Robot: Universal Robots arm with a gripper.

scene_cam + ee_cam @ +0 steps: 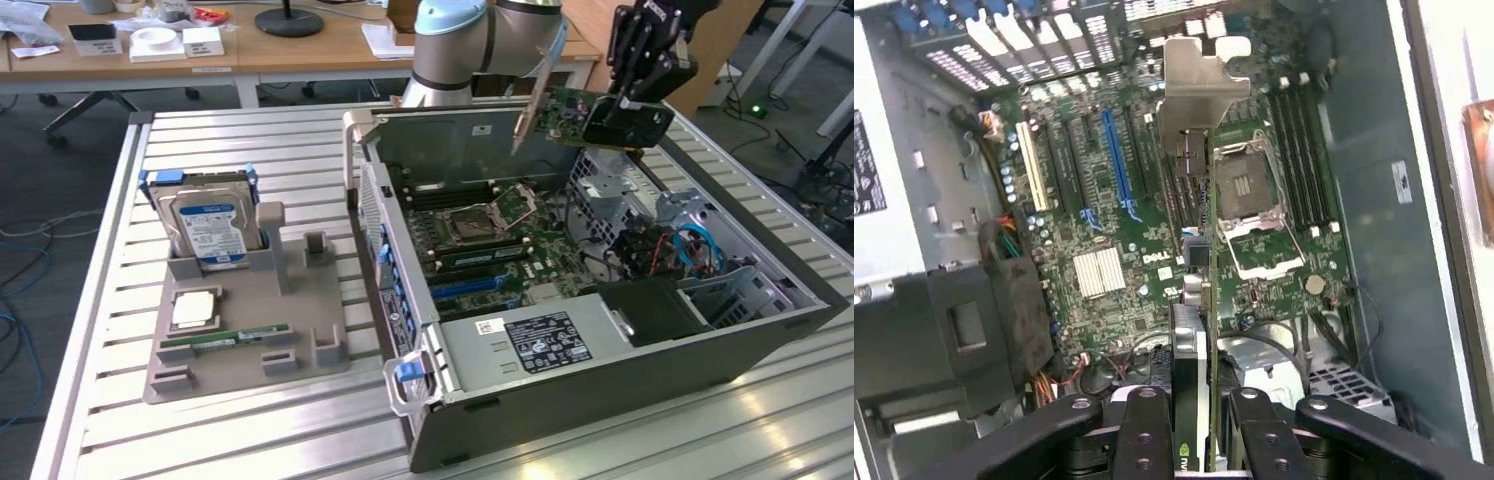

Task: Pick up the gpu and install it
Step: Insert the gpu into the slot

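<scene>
Slatted desk [267,430], open computer case [747,340].
I see my jaws clamped on the gpu [567,112], held above the motherboard's [494,240] far end.

a silvery metal table of long ribbed aluminium slats [240,150] carries two things. toward the exterior view's left lies a flat grey plastic holder tray with upright slots and shallow pockets [304,312]. just beside it, toward the exterior view's right, a large dark grey metal computer case [627,395] lies on its side, its open side facing up.
</scene>
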